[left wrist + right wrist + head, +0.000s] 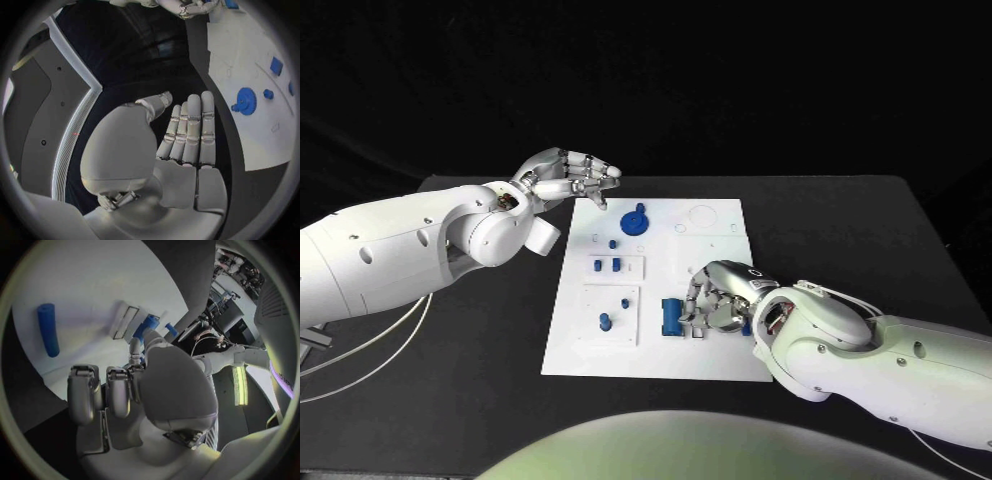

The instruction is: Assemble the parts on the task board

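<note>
Hovering left hand [574, 177] empty, fingers apart, right hand [720, 296] curled above task board [718, 225], grasp unclear

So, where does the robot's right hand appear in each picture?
Head view: the right hand is over the task board's near right part.
Left wrist view: the hand is at the circle's rim, beside the board.
Right wrist view: the hand is in the middle, over the board.
Shared landmark: the white board.
</note>
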You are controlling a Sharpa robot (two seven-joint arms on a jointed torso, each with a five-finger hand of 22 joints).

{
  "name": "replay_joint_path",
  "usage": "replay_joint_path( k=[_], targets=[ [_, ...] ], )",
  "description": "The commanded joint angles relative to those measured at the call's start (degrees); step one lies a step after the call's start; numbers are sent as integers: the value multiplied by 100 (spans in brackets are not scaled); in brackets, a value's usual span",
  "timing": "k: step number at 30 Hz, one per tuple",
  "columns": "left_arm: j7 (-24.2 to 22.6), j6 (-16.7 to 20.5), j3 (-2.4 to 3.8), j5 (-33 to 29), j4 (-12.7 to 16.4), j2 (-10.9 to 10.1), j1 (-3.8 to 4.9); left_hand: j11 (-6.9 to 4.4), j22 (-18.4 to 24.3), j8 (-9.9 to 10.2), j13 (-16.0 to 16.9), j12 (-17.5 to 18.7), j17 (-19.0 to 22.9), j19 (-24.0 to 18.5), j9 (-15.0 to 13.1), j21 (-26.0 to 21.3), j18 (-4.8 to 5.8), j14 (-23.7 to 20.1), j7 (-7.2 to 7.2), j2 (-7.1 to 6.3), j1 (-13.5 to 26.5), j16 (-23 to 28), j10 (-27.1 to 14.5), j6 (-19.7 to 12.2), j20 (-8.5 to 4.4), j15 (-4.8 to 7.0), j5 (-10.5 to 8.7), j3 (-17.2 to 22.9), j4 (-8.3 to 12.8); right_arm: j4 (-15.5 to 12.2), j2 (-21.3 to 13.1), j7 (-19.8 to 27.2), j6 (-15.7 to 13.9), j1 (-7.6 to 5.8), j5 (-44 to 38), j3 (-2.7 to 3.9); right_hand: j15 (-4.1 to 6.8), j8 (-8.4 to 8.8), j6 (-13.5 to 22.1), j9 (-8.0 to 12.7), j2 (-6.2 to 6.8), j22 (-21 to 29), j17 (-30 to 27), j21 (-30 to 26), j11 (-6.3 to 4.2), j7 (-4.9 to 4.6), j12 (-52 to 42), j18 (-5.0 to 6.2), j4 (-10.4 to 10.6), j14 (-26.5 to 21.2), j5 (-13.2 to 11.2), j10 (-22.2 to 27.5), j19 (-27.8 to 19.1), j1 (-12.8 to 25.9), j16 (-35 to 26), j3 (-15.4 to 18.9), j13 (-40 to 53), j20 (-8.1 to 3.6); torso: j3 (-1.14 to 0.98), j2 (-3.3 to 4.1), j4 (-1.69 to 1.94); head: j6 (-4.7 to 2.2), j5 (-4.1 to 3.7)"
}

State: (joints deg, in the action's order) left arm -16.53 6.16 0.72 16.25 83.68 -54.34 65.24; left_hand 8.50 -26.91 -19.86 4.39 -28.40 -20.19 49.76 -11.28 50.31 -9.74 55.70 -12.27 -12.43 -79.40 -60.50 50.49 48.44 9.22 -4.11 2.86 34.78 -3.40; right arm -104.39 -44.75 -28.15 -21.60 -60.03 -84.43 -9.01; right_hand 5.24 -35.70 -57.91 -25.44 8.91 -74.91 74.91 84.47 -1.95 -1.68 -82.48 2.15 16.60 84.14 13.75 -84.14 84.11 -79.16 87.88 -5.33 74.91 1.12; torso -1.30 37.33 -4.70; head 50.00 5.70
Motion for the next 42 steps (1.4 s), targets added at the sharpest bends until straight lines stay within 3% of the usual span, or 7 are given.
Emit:
replay_joint_path(
  k=[1, 8, 15, 23, 29, 34, 42],
  targets=[
    [-25, -79, 4, 5, 10, 1, 3, 5, 6, -22, -4, -19, 8, -16, 6, -20, -79, -43, 7, 27, 26, 21, -24, -48, 40, -15, 29, -14, -20, -63, -67, 66, -272, 4, -3, 0, 30, 48, -20, 13, 37, -1358, 1056, -11, -28, -10, 22, -101, 19, 491, -17, -183, 411, 186, 14, -35, 850, -32, 5, -2, -10, 0, 6],
    [-24, -73, 3, 5, 15, -18, 3, 5, 9, -25, -4, -27, 8, -13, 6, -25, -79, -45, 7, 34, 27, 19, -25, -47, 41, -15, 29, -10, -25, -322, -546, 453, -822, -125, 704, 10, -90, 338, 362, 75, 163, -1306, 966, -204, 127, -198, 253, -64, -2, 470, -14, -44, 346, 343, -29, -115, 678, 54, 10, -9, -13, -19, -28],
    [-20, -61, 1, 5, 14, -34, 3, 5, 9, -25, -4, -27, 8, -13, 6, -25, -79, -45, 7, 34, 27, 19, -25, -47, 41, -15, 29, -10, -25, -468, -1185, 555, -769, -227, 962, 7, -308, 937, 929, 203, 371, -1238, 834, -460, 382, -487, 661, -17, -3, 435, -32, 217, 255, 391, -99, 50, 367, 244, 16, -21, -40, -42, -96],
    [-16, -67, -6, 5, 14, -34, 3, 6, 12, -27, -4, -31, 7, -12, 6, -28, -78, -45, 7, 34, 37, 17, -26, -46, 42, -17, 28, -12, -33, -626, -1672, 120, -400, -76, 370, -15, -385, 1294, 956, 262, 370, -1131, 594, -868, 471, -571, 1338, 61, 50, 367, 41, 625, 121, 981, -244, 1614, -189, 353, 8, -34, -83, -47, -127],
    [-15, -74, -9, 5, 13, -30, 3, 6, 12, -27, -4, -31, 7, -12, 6, -28, -78, -45, 7, 34, 37, 17, -26, -46, 42, -17, 28, -12, -33, -630, -1730, -223, -265, 114, 46, -22, -413, 1398, 1048, 273, 645, -1089, 541, -1029, 501, -611, 1527, 87, 64, 352, 108, 749, 75, 1476, -290, 1894, -360, 371, 2, -31, -75, -35, -140],
    [-15, -78, -10, 5, 14, -34, 2, 6, 12, -27, -4, -31, 7, -12, 6, -28, -78, -45, 7, 34, 37, 17, -26, -46, 42, -17, 28, -12, -33, -604, -1695, -380, -220, 184, -77, -24, -416, 1400, 1043, 274, 634, -1092, 552, -1021, 503, -612, 1501, 85, 62, 354, 115, 734, 80, 1497, -286, 1886, -342, 374, 12, -31, -67, -26, -154],
    [-17, -89, -12, 5, 10, -26, 1, 6, 12, -27, -4, -31, 7, -12, 6, -28, -78, -45, 7, 34, 37, 17, -26, -46, 42, -17, 28, -12, -33, -517, -1542, -495, -340, 261, -194, -24, -244, 758, 448, -204, 236, -1136, 624, -893, 288, -353, 1244, 60, 38, 383, 15, 567, 152, 1386, -263, 1622, -184, 239, 11, -27, -62, -18, -154]
  ],
)
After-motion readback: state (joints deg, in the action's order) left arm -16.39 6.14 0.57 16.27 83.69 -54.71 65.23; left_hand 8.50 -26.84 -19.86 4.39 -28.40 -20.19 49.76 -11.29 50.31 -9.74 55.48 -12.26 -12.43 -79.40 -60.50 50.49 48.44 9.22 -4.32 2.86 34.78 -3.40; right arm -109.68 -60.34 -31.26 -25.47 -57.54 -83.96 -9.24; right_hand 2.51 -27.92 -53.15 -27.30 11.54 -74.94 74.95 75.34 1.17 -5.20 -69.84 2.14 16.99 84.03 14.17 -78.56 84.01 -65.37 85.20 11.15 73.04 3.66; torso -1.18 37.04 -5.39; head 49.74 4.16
